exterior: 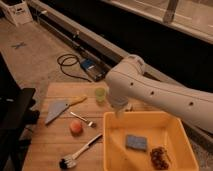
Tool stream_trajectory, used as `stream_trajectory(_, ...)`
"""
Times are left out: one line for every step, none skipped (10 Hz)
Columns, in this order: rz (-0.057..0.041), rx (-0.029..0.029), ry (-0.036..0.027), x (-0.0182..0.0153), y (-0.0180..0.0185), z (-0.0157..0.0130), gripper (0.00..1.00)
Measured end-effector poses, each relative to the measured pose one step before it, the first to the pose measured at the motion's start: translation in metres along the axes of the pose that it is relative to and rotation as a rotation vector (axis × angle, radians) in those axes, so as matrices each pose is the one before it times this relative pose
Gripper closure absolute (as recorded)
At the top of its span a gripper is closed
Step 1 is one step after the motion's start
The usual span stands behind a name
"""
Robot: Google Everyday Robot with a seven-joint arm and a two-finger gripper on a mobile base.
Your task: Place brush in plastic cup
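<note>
Pincer [119,111] hangs at the end of the white arm, just above the far-left rim of the yellow bin [111,150], at about 3 o'clock from the middle of the desk [45,140]. Its jaws stand wide and hold nothing.

The brush [82,150] lies flat on the desk at about 6 o'clock. Its bristle head points toward 7 o'clock and its handle runs up toward 1 o'clock, ending close to the bin wall. The green plastic cup [100,94] stands upright at 12 o'clock, near the desk's far edge, well apart from the brush.

I judge the brush light and stiff, with a smooth, narrow handle that could roll or slip. The mid-handle looks the best place to grip, clear of both the soft bristles and the bin. The cup looks light and may tip under a long handle.

Count:
- one brush
- one cup
- one fork [82,119]
- one yellow-handled scraper [60,107]
- one round orange fruit [76,127]
- one bin, holding one blue sponge [135,142] and one dark clump [159,156]
</note>
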Motion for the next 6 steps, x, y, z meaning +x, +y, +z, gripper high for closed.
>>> stream_trajectory(0.00017, 0.00017, 0.00009, 0.00008, -0.00002, -0.00003, 0.35)
stream_trajectory(-0.00011, 0.00018, -0.00008, -0.00009, -0.00018, -0.00008, 0.35)
stream_trajectory(0.00029, 0.00049, -0.00019, 0.00016, -0.00067, -0.00019, 0.35)
stream_trajectory(-0.00777, -0.00813, 0.00266, 0.00015, -0.00077, 0.00276, 0.35)
stream_trajectory(-0.01029, -0.00719, -0.00406, -0.00402, -0.0016, 0.0045, 0.35)
stream_trajectory(-0.01957, -0.01434, -0.00908, -0.01203, -0.00613, 0.01434, 0.35)
